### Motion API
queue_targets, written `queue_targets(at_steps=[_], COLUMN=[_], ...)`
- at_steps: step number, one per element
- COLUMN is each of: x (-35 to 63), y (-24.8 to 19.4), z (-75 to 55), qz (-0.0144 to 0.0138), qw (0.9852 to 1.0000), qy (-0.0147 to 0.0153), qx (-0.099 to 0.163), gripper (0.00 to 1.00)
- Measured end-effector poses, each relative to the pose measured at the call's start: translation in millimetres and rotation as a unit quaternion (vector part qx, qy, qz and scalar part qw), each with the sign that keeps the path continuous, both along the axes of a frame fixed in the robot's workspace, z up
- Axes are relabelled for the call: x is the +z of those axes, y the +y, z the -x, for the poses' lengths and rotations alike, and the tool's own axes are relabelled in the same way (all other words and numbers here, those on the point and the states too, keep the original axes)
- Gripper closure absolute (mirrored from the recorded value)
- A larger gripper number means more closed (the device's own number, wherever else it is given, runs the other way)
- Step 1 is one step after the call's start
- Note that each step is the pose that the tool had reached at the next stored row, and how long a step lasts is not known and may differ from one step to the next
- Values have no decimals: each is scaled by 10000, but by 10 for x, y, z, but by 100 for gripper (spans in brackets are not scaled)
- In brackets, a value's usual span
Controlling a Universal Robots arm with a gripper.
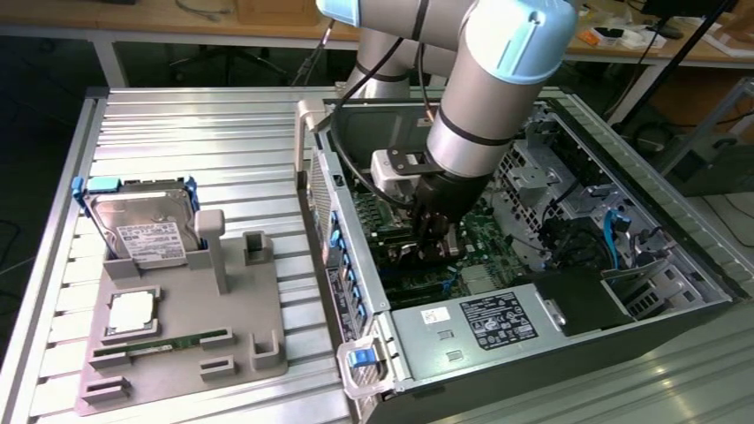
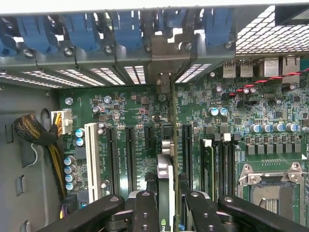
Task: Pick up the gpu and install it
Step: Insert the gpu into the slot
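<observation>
Down in the computer case (image 1: 334, 194), gripper (image 2: 168, 213) clamped on the gpu (image 2: 165, 176), card edge-on over the motherboard (image 2: 130, 108), faces hidden.

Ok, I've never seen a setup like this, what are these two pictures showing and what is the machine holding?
It is a robot arm working inside an open computer case that lies on a metal table. One picture looks on from outside; the other comes from a camera on the arm's wrist, looking past the gripper at the motherboard. The gripper is shut on the gpu, a graphics card seen edge-on, standing among the slots; whether it is seated is unclear. On the exterior view's left a grey tray holds a hard drive, a processor chip and a memory stick.
</observation>
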State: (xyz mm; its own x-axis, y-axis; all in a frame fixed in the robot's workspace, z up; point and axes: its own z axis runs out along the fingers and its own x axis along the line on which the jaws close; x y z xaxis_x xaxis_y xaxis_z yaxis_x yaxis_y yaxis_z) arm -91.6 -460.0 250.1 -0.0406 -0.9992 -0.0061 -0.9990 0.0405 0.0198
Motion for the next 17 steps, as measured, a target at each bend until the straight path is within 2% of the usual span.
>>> queue_targets(at_steps=[3,5,6,7,11,12,14,16,17], x=[-8,17,62,106,295,317,316,316,316], y=[2,0,0,0,0,0,0,0,0], z=[0,0,0,1,4,4,4,4,4], qz=[-8,2,-1,-1,-1,1,1,1,2], qw=[10000,10000,10000,10000,10000,10000,10000,10000,10000], qy=[-4,1,-1,0,0,0,0,-1,0], qx=[-1,0,0,0,0,0,0,0,0], gripper=[72,60,60,53,53,53,55,68,68])
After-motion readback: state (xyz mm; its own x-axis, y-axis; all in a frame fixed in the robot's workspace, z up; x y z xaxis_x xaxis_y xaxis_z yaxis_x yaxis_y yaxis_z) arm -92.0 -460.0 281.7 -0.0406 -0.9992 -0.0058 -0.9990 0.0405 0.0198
